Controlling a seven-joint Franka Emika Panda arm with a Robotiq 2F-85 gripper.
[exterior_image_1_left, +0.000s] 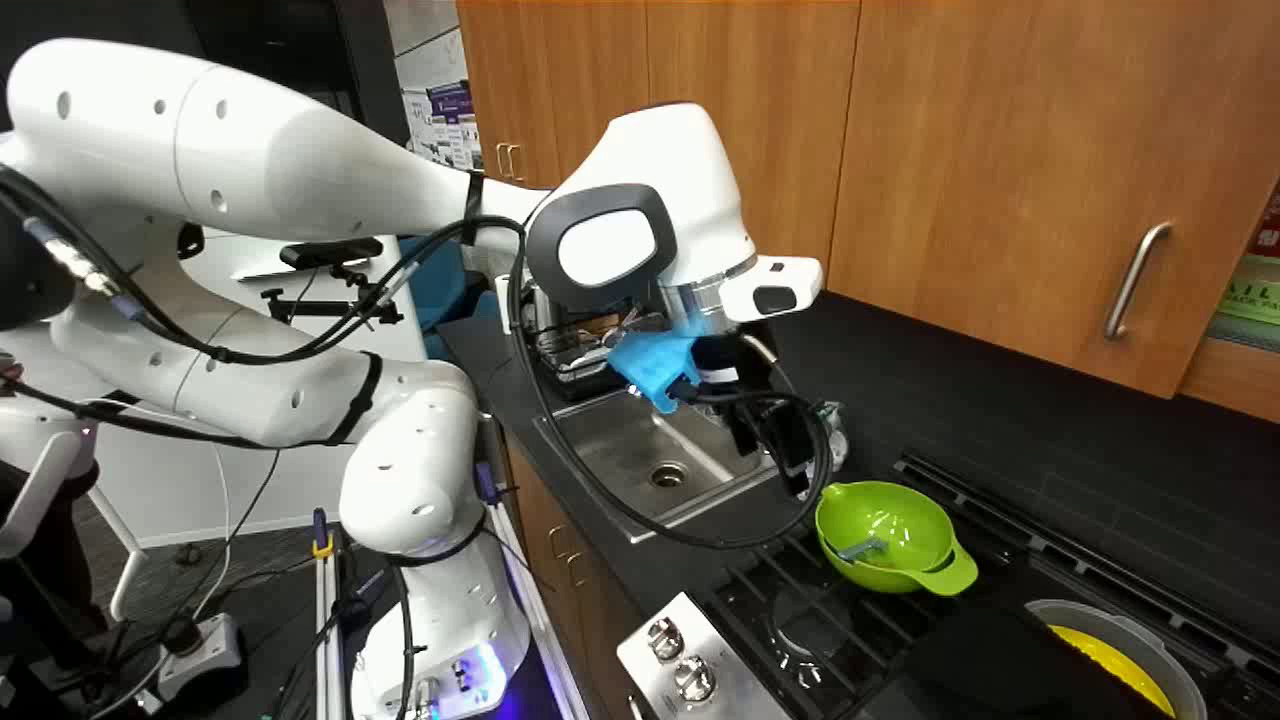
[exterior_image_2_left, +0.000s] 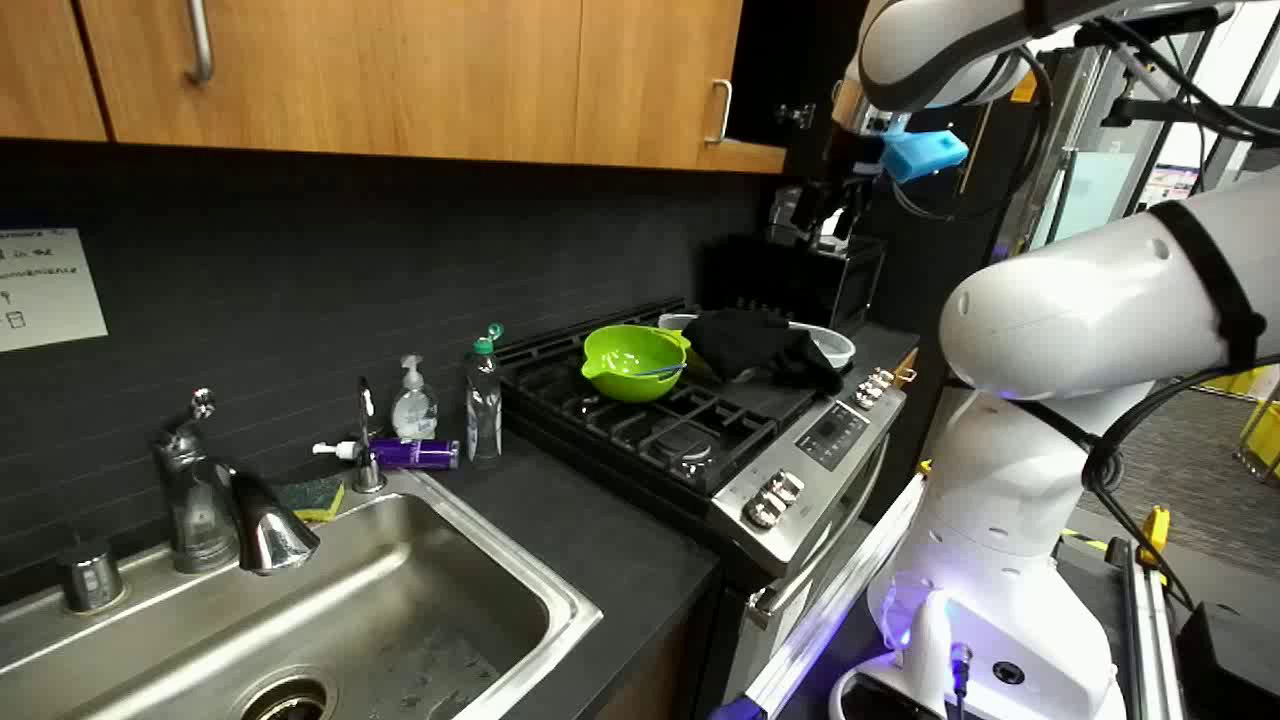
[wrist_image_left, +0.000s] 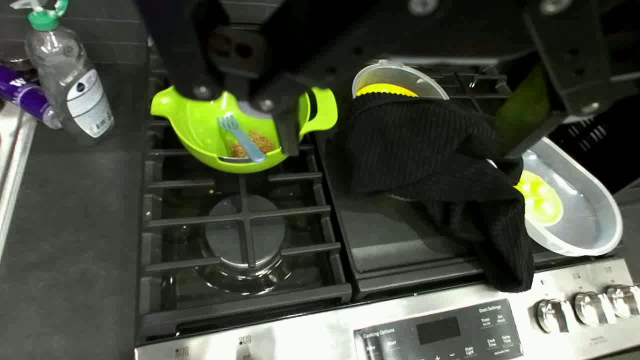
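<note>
My gripper (wrist_image_left: 399, 145) is open with nothing between its fingers, high above the stove; it also shows in both exterior views (exterior_image_1_left: 775, 440) (exterior_image_2_left: 828, 210). In the wrist view a black ribbed cloth (wrist_image_left: 425, 145) lies below and between the fingers, apart from them. It drapes over a pale translucent container (wrist_image_left: 575, 210) with yellow pieces (wrist_image_left: 540, 197) inside. A lime green bowl (wrist_image_left: 200, 130) sits on the left burner grate, partly hidden by the left finger. It holds a blue-grey fork (wrist_image_left: 242, 137) and brown grains (wrist_image_left: 262, 141).
A clear bottle with a green cap (exterior_image_2_left: 485, 400), a pump bottle (exterior_image_2_left: 414, 405) and a purple bottle (exterior_image_2_left: 415, 454) are beside the sink (exterior_image_2_left: 560, 600). Wooden cabinets (exterior_image_1_left: 1000, 180) hang above the counter. A black microwave (exterior_image_2_left: 790, 285) stands beyond the stove. Knobs (wrist_image_left: 550, 315) line its front.
</note>
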